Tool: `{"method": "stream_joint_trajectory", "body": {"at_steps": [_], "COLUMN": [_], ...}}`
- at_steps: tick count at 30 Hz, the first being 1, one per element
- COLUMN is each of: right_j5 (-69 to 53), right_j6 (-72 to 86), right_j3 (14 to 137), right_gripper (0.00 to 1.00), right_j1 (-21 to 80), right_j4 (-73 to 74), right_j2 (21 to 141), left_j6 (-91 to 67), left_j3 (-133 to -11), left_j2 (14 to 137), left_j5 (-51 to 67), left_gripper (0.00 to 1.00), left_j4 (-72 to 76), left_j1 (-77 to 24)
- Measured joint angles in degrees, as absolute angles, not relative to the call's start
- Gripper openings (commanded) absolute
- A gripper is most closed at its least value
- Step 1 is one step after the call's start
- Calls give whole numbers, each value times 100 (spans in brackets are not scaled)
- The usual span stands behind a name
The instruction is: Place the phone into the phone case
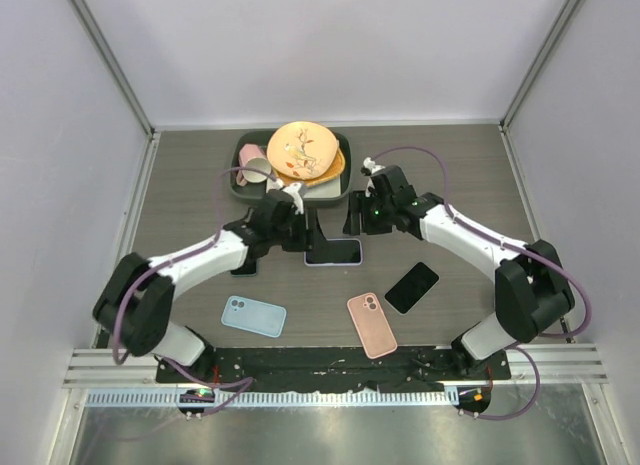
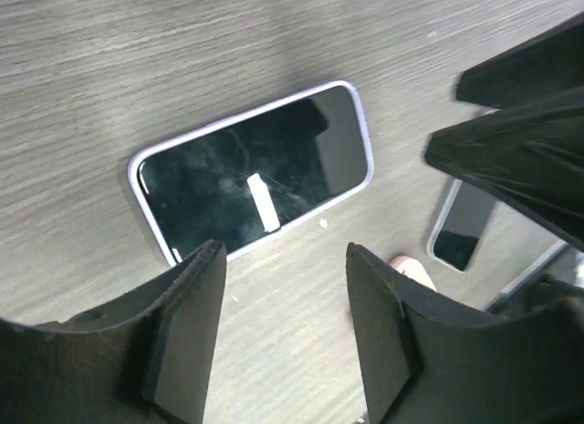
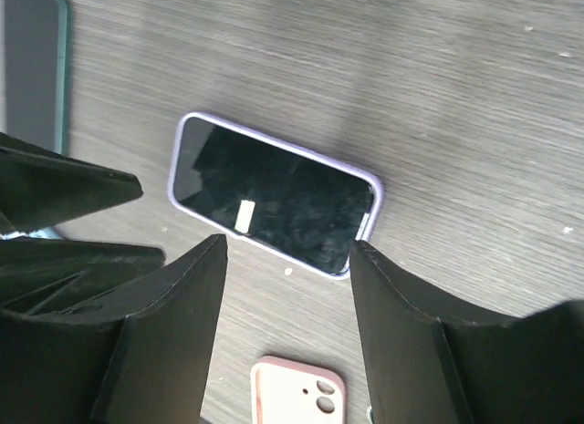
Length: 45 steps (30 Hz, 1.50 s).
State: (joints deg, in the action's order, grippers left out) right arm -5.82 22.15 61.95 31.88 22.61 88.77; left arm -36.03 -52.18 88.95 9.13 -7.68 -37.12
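A phone sits screen up inside a lavender case (image 1: 333, 251) at the table's middle; it also shows in the left wrist view (image 2: 255, 169) and the right wrist view (image 3: 274, 194). My left gripper (image 1: 304, 225) (image 2: 283, 333) is open and empty, just behind the phone's left end. My right gripper (image 1: 357, 217) (image 3: 287, 324) is open and empty, just behind its right end. An empty pink case (image 1: 371, 324) (image 3: 297, 395) and a light blue case (image 1: 253, 316) lie nearer the front. A bare black phone (image 1: 412, 287) (image 2: 465, 228) lies to the right.
A green bin (image 1: 240, 180) at the back holds an orange plate (image 1: 302, 150) and a cup. Another dark phone with a teal edge (image 1: 244, 268) (image 3: 32, 68) lies under my left arm. White walls close in the table.
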Motion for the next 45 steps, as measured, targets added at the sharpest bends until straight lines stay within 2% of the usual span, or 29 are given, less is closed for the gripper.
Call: {"method": "stream_joint_trajectory", "body": {"at_steps": [6, 11, 17, 18, 26, 30, 34, 39, 45], "right_j5": [-1669, -2287, -2746, -2797, -3081, -3011, -2823, -2388, -2491], "right_j6": [2438, 2613, 2751, 2773, 2825, 2808, 2727, 2596, 2602], "right_j3": [5411, 4810, 4766, 4788, 5076, 5194, 5448, 5723, 5708], "right_gripper": [61, 58, 46, 41, 20, 13, 11, 13, 16], "right_j1": [2834, 2359, 2270, 2272, 2246, 2244, 2340, 2561, 2539], "right_j4": [1811, 1669, 1328, 1282, 1142, 1317, 1669, 2038, 1977], "right_j2": [8757, 9048, 9502, 9561, 10084, 10167, 10261, 10291, 10291], "left_j6": [-3940, -4239, -4416, -4442, -4464, -4442, -4344, -4300, -4309], "left_j3": [-4195, -3627, -3509, -3509, -3524, -3612, -3892, -4069, -4226], "left_j2": [7581, 7310, 7526, 7618, 8385, 8617, 8853, 9035, 9310], "left_j5": [1424, 1828, 2150, 2187, 2217, 2121, 2014, 1992, 2097], "left_gripper": [66, 66, 65, 65, 64, 63, 62, 57, 41], "left_j4": [-49, 69, 183, 228, 301, 180, 97, 58, 115], "left_j1": [-3022, -2353, -2279, -2279, -2279, -2279, -2279, -2279, -2276]}}
